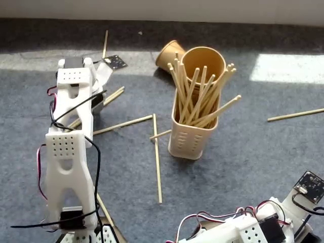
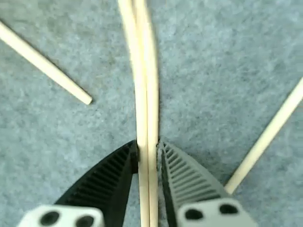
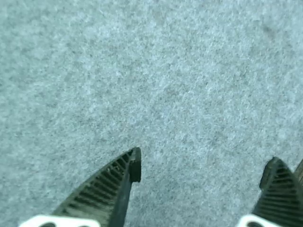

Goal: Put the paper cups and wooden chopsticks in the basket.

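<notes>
On the grey carpet [image 1: 253, 152] left of the basket [image 1: 188, 139], the left gripper [image 2: 148, 146] is clamped on a pair of chopsticks [image 2: 144, 71] held side by side between its jaws.

Step in hand: pick-up of this pair. The next move probably calls for a lift clear of the carpet, a transfer over the basket rim, and a release tips-down among the sticks standing there.

One paper cup [image 1: 203, 59] sits in the basket; a second cup [image 1: 168, 53] lies on its side just behind it. The right gripper [image 3: 201, 172] hangs spread wide over bare carpet, holding nothing.
</notes>
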